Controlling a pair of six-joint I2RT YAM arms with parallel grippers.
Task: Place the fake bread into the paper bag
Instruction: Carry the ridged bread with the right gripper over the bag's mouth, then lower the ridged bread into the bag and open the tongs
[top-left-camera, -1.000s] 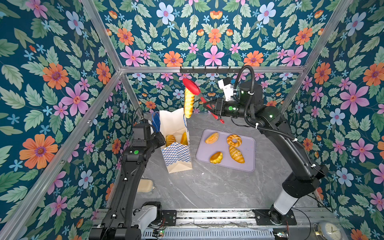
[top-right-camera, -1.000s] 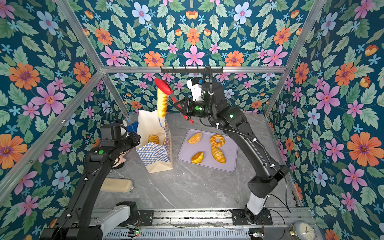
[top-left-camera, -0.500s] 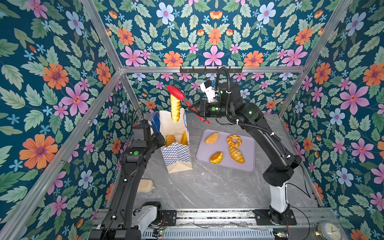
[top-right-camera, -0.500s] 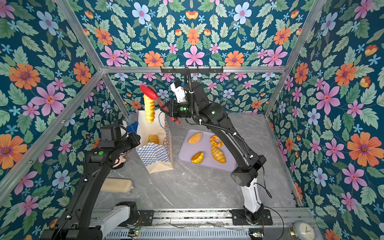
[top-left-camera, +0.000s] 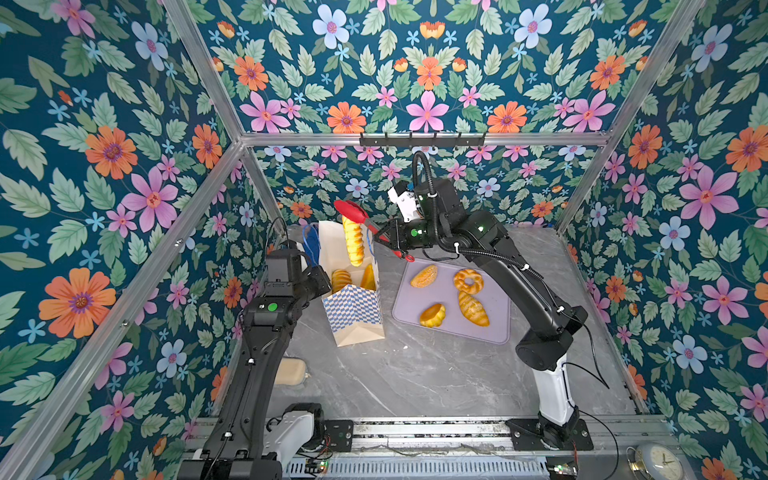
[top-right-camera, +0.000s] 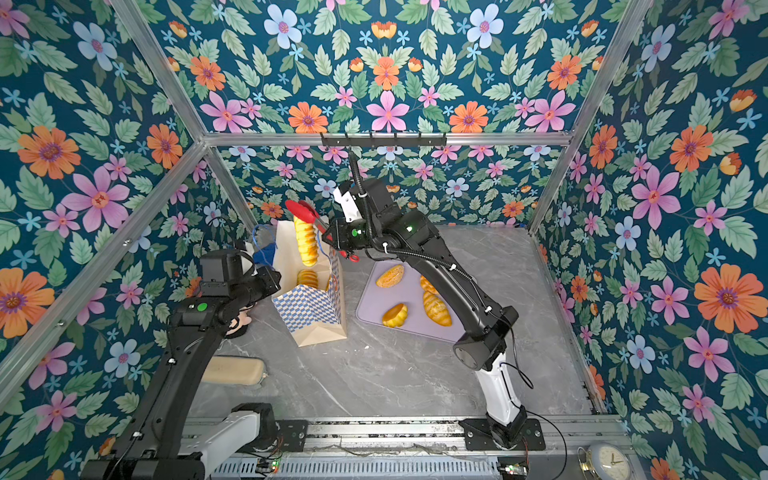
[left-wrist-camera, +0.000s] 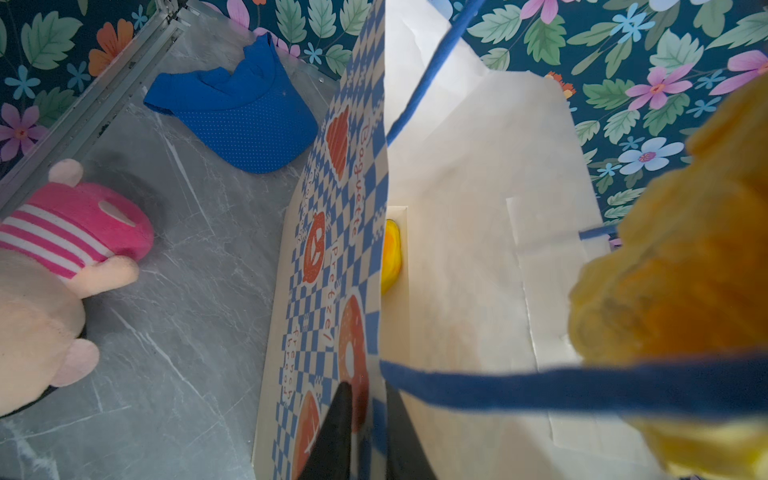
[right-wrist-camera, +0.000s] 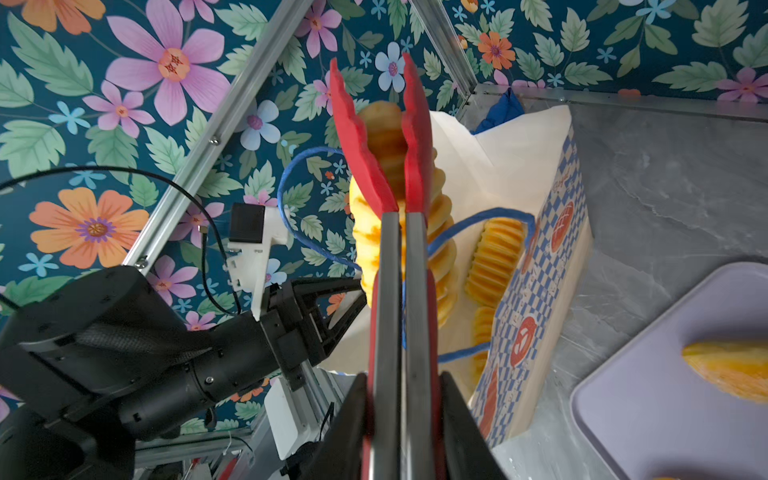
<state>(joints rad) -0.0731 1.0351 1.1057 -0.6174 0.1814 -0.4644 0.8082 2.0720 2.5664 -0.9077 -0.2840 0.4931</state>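
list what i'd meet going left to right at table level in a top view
beige pad → paper bag → lilac tray → small clock

1. The paper bag (top-left-camera: 353, 307) stands upright just left of the mat (top-left-camera: 496, 328).
2. Four pastries (top-left-camera: 468, 280) lie on the mat.
3. Two rolls (top-left-camera: 340, 280) sit inside the bag.
4. A twisted roll (top-left-camera: 354, 245) hangs from tongs (top-left-camera: 352, 209) over the bag's mouth.
5. The plush doll (left-wrist-camera: 50, 257) lies left of the bag, with the cloth (left-wrist-camera: 241, 120) further back.
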